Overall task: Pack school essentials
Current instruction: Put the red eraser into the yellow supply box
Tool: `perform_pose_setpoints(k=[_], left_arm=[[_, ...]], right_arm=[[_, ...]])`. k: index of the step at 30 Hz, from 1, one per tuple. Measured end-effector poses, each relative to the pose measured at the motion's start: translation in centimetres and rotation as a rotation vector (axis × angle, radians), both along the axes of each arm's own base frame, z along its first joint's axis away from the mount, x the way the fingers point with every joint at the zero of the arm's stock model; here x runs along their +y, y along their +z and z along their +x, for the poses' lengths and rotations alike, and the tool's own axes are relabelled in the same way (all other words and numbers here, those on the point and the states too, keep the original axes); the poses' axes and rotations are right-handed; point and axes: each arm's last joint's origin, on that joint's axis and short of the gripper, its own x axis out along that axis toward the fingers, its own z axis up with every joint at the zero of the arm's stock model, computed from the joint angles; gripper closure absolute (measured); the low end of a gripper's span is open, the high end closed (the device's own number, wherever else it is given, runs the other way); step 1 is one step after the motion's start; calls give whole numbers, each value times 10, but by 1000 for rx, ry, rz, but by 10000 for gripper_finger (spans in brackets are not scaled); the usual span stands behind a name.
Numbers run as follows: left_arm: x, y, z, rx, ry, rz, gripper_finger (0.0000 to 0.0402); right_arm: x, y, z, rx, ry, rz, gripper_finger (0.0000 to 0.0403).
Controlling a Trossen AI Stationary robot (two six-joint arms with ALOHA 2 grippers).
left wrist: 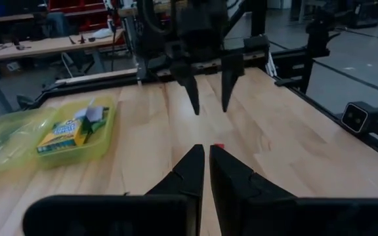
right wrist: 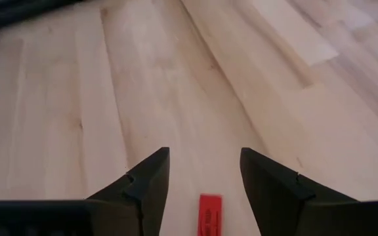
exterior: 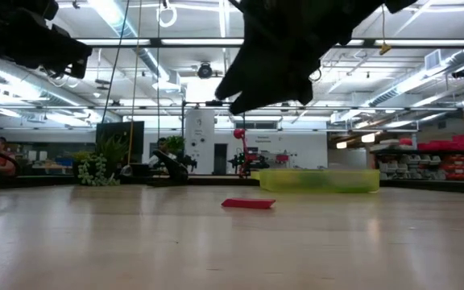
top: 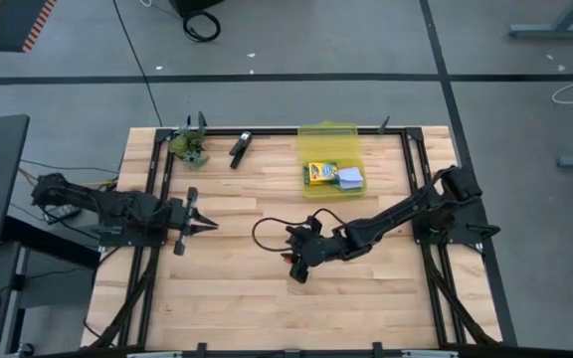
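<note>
Two arms on this table (top: pixel 257 298), both mine, so here's the rundown. My right gripper (top: pixel 296 267) is stretched out toward the middle of the table, a bit toward the near edge, hovering over the tiny red piece (right wrist: pixel 209 211). Fingers (right wrist: pixel 148 180) are about half open with nothing in them, and in the wrist view the red piece lies flat on the wood right in the gap between them, touching neither one. From table height the red piece (exterior: pixel 248 203) sits flat on the boards with my gripper hanging above it.

My left gripper (top: pixel 205 225) is parked toward the left edge, pointing across at the right one, jaws pinched together and holding nothing. It's well apart from the red piece.

The yellow tray (top: pixel 311 132) sits against the far edge, right of centre. Inside it the yellow-green crayon box (top: pixel 320 173) lies flat, and the light-blue square pad (top: pixel 351 178) is just beside it, toward the right edge; they look like they touch but I can't say for sure.

Along the far edge toward the left corner there's a small greenish clump (top: pixel 189 147), and a black clip-like thing (top: pixel 239 148) near it, between the clump and the tray. Both are out on the bare wood.
</note>
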Motion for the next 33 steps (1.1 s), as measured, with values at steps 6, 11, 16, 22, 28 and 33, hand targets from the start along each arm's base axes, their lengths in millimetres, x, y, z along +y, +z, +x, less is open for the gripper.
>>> perform_pose_setpoints(k=[6,11,16,22,28,33], left_arm=[[1,0,-5,2,3,-19,367],[2,-1,-7,7,8,-26,367],[2,-1,-7,12,15,-41,367],[2,-1,-7,13,18,-47,367],[2,-1,-6,13,24,-47,367],[2,-1,-6,15,26,-51,367]], right_arm=[[3,-25,7,50,18,-5,208],[10,-54,9,129,69,-62,209],[17,-75,7,185,99,-136,209],[23,-73,3,170,71,-239,209],[24,-74,3,174,82,-228,216],[31,-79,-2,216,126,-255,232]])
